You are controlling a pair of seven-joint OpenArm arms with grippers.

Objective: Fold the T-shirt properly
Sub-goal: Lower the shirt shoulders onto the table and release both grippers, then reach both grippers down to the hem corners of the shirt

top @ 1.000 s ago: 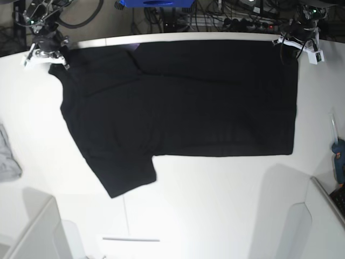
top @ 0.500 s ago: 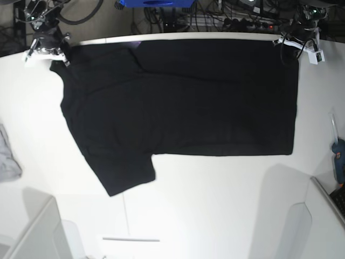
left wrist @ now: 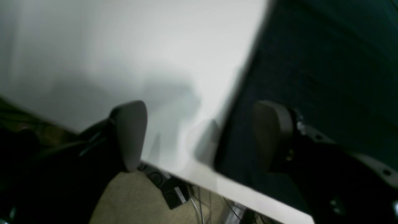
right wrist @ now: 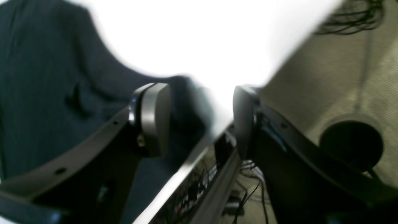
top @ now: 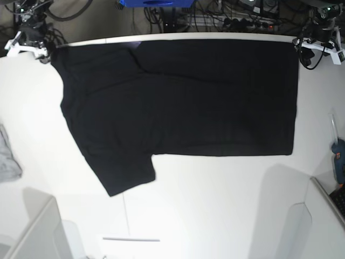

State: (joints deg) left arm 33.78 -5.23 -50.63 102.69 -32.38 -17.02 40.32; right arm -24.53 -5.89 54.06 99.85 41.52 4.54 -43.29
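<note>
The black T-shirt (top: 178, 102) lies flat on the white table (top: 215, 205), its body running along the far edge and one sleeve pointing toward the near left. My left gripper (top: 319, 46) stands open just off the shirt's far right corner. In the left wrist view that gripper (left wrist: 202, 137) straddles the shirt's (left wrist: 326, 62) edge without gripping it. Beyond the far left corner my right gripper (top: 28, 46) is also open. In the right wrist view its jaws (right wrist: 199, 119) stand apart over the table edge, with shirt fabric (right wrist: 46, 77) beside the left finger.
A small grey cloth (top: 6, 156) lies at the table's left edge. A blue tool (top: 338, 156) sits at the right edge. A thin white strip (top: 131, 239) lies near the front. Cables and a power strip (top: 237, 21) run behind the table.
Both grippers have opened and let go of the shirt's far corners. Each has drawn outward, away from the shirt. The shirt stays flat.
</note>
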